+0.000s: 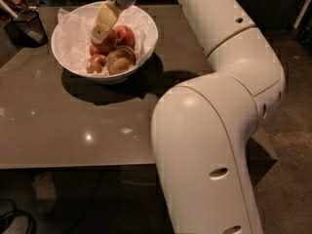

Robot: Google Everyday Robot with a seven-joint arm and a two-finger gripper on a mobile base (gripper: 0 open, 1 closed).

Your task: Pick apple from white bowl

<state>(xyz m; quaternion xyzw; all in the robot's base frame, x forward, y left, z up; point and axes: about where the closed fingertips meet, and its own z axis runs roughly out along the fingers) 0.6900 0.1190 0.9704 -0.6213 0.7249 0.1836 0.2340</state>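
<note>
The white bowl, lined with crumpled white paper, stands at the table's far left. Inside it, the dark red apple lies at the middle, with a brighter red apple to its right and a pale tan apple in front. A small reddish fruit sits at the front left. My gripper reaches down into the bowl from above, its pale yellow tip right at the dark red apple's upper left side and hiding part of it.
A black mesh cup stands at the table's far left corner. My large white arm fills the right side, its elbow hanging over the table's right edge. The grey table spreads out in front of the bowl.
</note>
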